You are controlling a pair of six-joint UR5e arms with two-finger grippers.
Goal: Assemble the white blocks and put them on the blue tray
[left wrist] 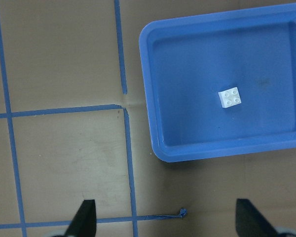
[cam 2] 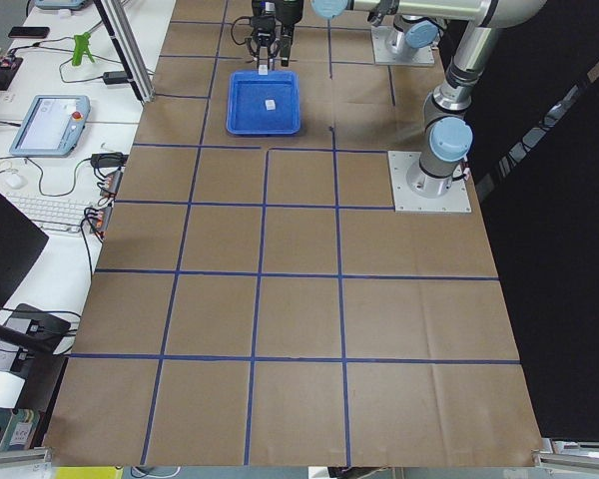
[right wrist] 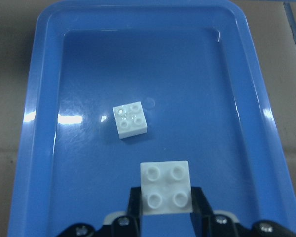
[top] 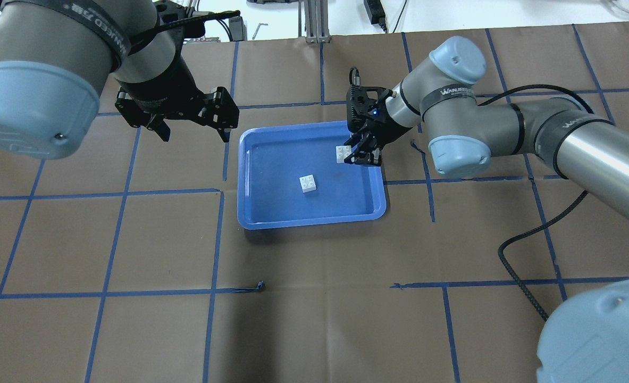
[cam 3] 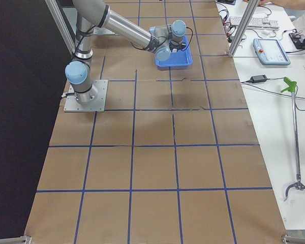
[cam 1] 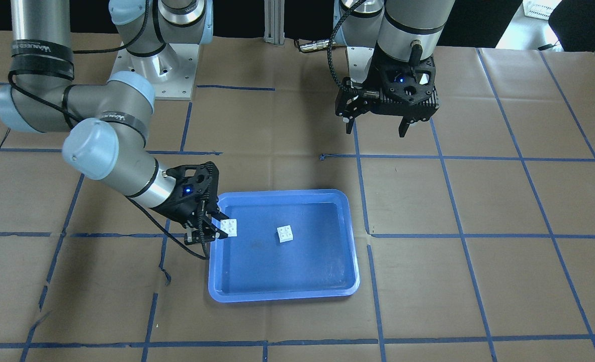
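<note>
The brown paper-covered counter [top: 133, 239], gridded with blue tape, carried a shallow rectangular blue plastic tray [top: 314, 223] with a raised, glossy rim. The right pincer [top: 358, 154] hung over the tray's edge on its own arm's side. Its fingers were closed tight on one small white square plastic brick [right wrist: 166, 186], studs up and apparently clear of the tray floor. The left pincer [top: 195, 134] hovered over the counter off the tray's opposite side, spread wide and holding nothing. The second small white studded brick [right wrist: 130, 120] lay loose on the tray floor, ahead of the right pincer and a little to its left. It was near the held brick but not touching it, and well apart from the left pincer. The step in hand looked to be the stacking. It would go best if the right pincer first turned to match the loose brick's slight skew, centred the held brick over all four studs, then came straight down and pressed firmly. An off-centre push would likely slide the loose brick across the glossy floor.
</note>
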